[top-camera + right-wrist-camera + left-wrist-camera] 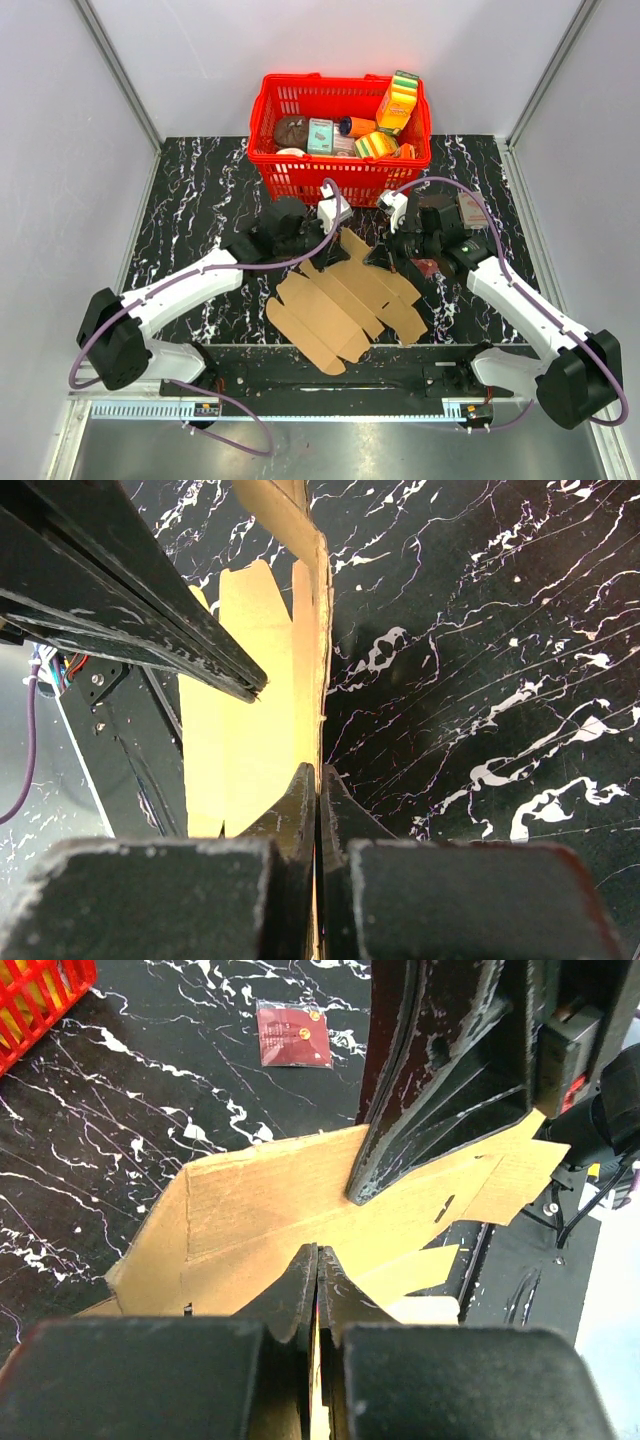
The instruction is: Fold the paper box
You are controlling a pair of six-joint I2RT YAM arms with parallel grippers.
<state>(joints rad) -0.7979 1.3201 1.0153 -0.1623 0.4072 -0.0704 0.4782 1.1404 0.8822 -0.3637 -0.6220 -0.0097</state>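
1. The paper box (345, 300) lay as a mostly flat brown cardboard sheet on the black, white-veined desk (200, 200). In the top view it sat near the middle, at 6 o'clock from a red basket (300, 175).
2. The left hand (317, 1257) was closed tight. Its wrist view showed a thin tan strip of cardboard between the two fingers, with the fingertips over the face of the sheet. In the top view it sat at the sheet's 11 o'clock edge.
3. The right hand (318, 777) was closed tight as well. In its wrist view a cardboard edge ran down from 12 o'clock straight in between its fingers. In the top view it gripped the sheet at about 1 o'clock.
4. The two hands faced each other closely across the far end of the sheet. Each appeared in the other's wrist view as a large black shape over the cardboard.
5. In the left wrist view a side panel stood raised along the sheet's 9 o'clock side. Loose flaps and a slotted tab spread toward 3 o'clock.
6. A small red packet (293, 1033) lay flat on the desk at 12 o'clock from the sheet in that view, apart from it.
7. The basket stood at the desk's 12 o'clock edge and held small colourful packages.
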